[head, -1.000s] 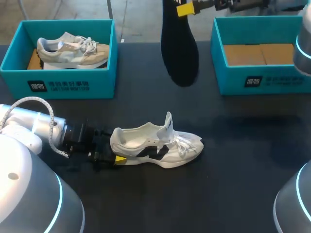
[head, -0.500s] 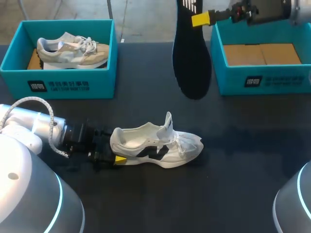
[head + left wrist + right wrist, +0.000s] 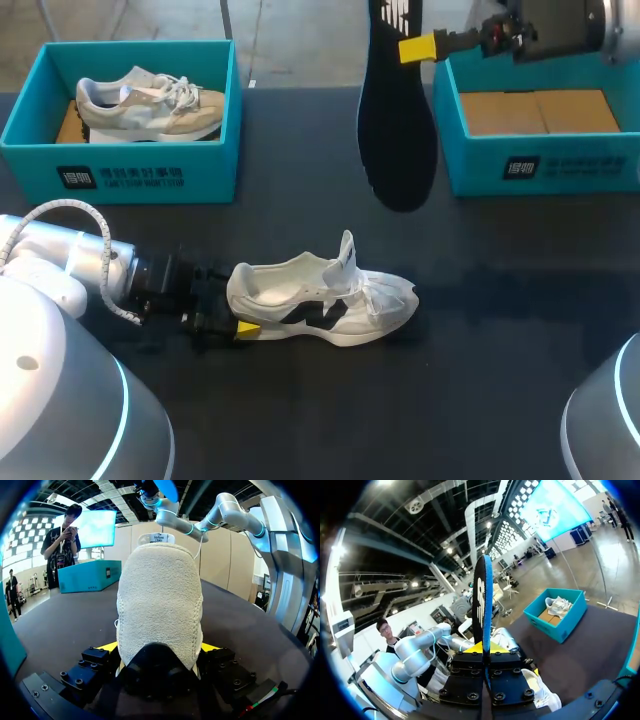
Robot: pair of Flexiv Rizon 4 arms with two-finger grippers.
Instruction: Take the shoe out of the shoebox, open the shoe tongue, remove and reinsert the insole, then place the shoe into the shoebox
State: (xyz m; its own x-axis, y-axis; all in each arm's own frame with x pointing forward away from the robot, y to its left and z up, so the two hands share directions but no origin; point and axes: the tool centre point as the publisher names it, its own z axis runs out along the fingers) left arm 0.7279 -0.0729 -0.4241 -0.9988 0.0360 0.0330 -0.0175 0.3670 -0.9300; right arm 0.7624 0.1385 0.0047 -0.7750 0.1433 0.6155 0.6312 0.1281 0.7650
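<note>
A white shoe (image 3: 330,292) with black side marks lies on the dark table, toe to the right and tongue pulled up. My left gripper (image 3: 238,312) sits low at its heel. In the left wrist view the fleecy heel (image 3: 160,605) fills the gap, and both yellow tips of the left gripper (image 3: 159,647) press on its sides. High over the table's far middle, my right gripper (image 3: 418,47) is shut on the upper end of a black insole (image 3: 398,130) that hangs down. In the right wrist view the insole (image 3: 482,600) stands edge-on between the right gripper (image 3: 483,650) fingers.
A teal shoebox (image 3: 30,110) at the far left holds a beige shoe (image 3: 150,100). A second teal shoebox (image 3: 540,165) at the far right holds only brown cardboard. The hanging insole is next to that box's left wall.
My right arm has carried the insole to the right, toward the right box. The left arm and the white shoe have stayed still.
</note>
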